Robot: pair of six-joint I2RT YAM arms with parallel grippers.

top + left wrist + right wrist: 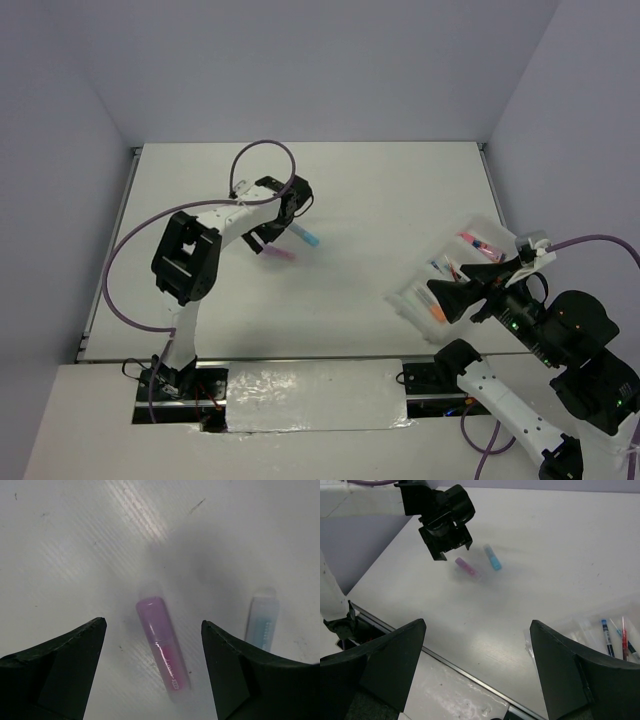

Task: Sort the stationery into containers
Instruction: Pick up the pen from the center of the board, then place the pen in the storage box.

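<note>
A purple highlighter [162, 642] lies flat on the white table between the fingers of my left gripper [153, 622], which is open and touches nothing. To its right lies a blue highlighter [262, 622]. From above, the purple highlighter [278, 254] and the blue highlighter [305, 236] sit mid-table under the left gripper [266, 242]. The translucent tray [498, 232] stands at the right, with pens [470, 240] and an orange piece [437, 312] in it. My right gripper [477, 622] hovers open and empty over the tray.
The table's near edge and a metal strip [455, 667] run below the right gripper. A blue pen [607, 637] and a red pen [624, 637] lie in the tray at the right of that view. The left arm's purple cable [120, 260] loops at the left.
</note>
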